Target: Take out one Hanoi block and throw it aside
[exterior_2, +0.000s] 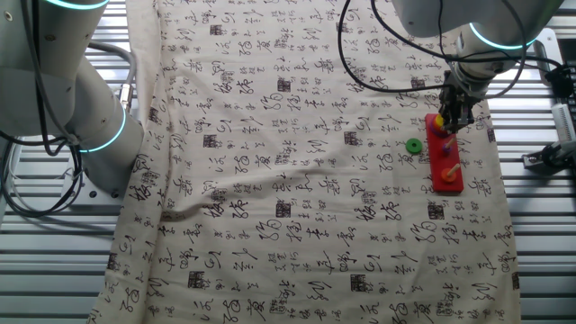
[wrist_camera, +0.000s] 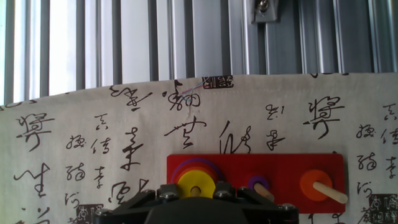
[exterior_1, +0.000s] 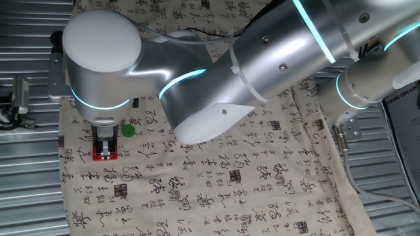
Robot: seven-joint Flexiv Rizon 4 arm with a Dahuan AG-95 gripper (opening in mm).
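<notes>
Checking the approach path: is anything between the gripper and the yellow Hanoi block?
Nothing: in the hand view the gripper sits right at the yellow Hanoi block on the red base.

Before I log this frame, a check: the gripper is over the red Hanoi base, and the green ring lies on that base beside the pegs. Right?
Not quite. The gripper is over the red base, but the green ring lies off it, on the printed cloth beside the base. The other fixed view shows this; the yellow ring sits on the stack under the gripper.
</notes>
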